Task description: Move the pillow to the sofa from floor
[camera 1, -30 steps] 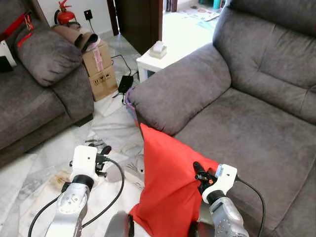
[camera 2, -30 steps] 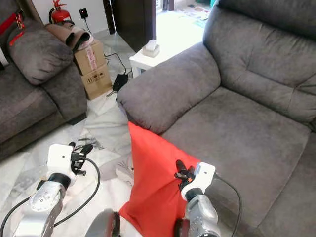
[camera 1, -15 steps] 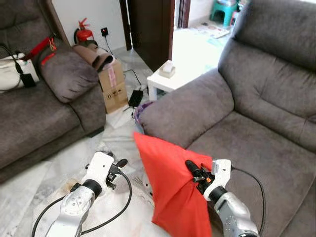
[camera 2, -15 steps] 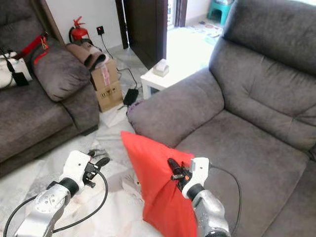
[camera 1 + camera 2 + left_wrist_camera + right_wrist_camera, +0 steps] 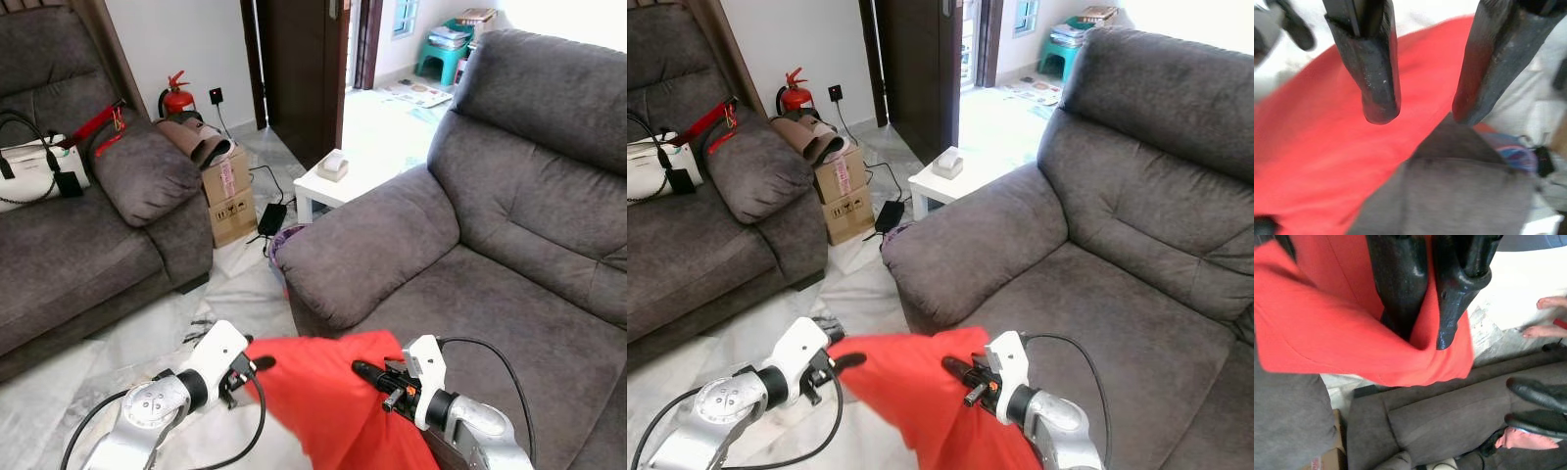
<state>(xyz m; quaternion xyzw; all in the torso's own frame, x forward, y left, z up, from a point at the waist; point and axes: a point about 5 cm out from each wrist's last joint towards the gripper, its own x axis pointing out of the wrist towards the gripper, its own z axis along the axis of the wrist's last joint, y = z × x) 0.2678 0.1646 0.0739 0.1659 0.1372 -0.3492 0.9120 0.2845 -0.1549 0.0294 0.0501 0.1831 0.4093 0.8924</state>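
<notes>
Grey sofa (image 5: 509, 294) is facing us; our right gripper (image 5: 370, 374), clamped on the red pillow (image 5: 333, 392), has swung it up off the floor, nearing the seat's front edge. Left gripper (image 5: 257, 363) is hanging parted beside it.

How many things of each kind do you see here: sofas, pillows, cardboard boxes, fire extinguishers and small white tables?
Sofas: 2
Pillows: 1, red, gripped by the right claw, with the left claw at its edge
Cardboard boxes: 2
Fire extinguishers: 1
Small white tables: 1
Total: 7
</notes>
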